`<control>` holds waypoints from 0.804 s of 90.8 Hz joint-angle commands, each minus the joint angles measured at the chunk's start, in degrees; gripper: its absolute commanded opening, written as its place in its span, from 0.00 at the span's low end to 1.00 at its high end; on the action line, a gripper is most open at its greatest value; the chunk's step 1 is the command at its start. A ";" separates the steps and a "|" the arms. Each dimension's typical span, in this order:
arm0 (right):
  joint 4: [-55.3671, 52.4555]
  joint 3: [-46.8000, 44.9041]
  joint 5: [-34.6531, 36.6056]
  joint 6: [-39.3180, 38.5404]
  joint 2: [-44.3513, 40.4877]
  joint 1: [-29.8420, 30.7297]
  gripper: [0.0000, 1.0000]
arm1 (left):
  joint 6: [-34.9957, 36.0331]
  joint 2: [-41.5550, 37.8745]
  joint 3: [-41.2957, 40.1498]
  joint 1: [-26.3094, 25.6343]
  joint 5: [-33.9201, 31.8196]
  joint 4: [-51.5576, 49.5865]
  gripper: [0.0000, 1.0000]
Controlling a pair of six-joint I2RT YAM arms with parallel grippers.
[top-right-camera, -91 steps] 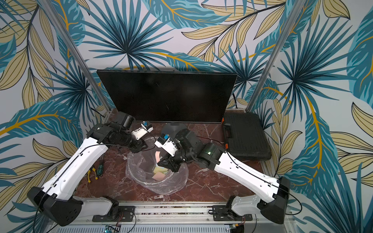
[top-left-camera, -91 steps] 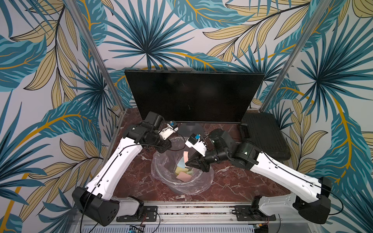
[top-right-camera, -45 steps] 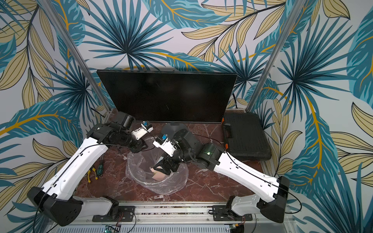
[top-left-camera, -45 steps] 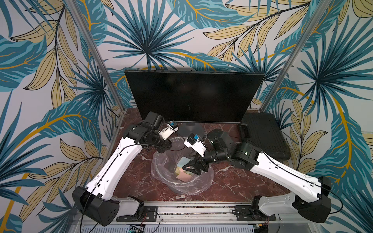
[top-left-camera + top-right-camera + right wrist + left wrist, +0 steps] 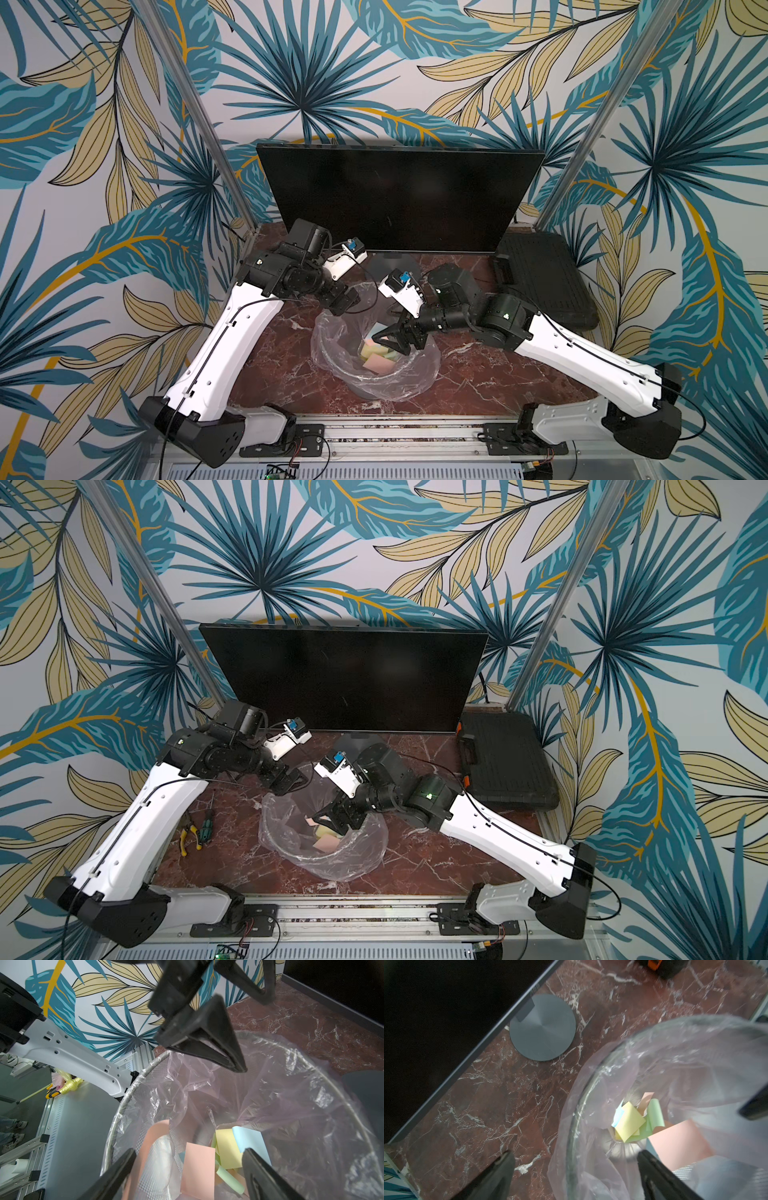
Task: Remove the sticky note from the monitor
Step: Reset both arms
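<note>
**Both grippers open over the lined bin**

A red marble tabletop (image 5: 286, 374) sits between palm-leaf walls. The monitor (image 5: 399, 195) stands at the back with its screen dark, and its round grey base (image 5: 542, 1026) is near a wire bin (image 5: 324, 345) lined with clear plastic. The right gripper (image 5: 190, 1150) hangs in the bin's mouth, jaws spread, a pink sticky note (image 5: 199, 1167) clinging to one finger — another lies below them among yellow, green and blue ones. The left gripper (image 5: 575, 1153) hovers at the rim on the monitor side, jaws also wide apart. A black case (image 5: 540, 282) lies beside the monitor.
</note>
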 commanded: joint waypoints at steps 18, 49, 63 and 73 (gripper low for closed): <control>3.11 -0.20 -1.12 1.56 -0.40 -0.05 0.83 | 1.29 -4.03 1.42 -2.06 8.84 -5.14 1.00; 4.89 -0.05 -0.43 2.22 -0.70 -0.40 0.83 | 1.42 -3.68 -3.64 -5.56 13.45 -5.01 0.99; 5.96 -0.82 1.01 2.71 -1.13 -1.05 0.83 | 3.15 -4.36 -4.34 -6.09 16.78 -7.35 0.98; 5.77 -1.09 3.12 3.22 -1.13 -1.61 0.83 | 4.31 -5.90 -4.83 -6.17 17.94 -8.04 0.98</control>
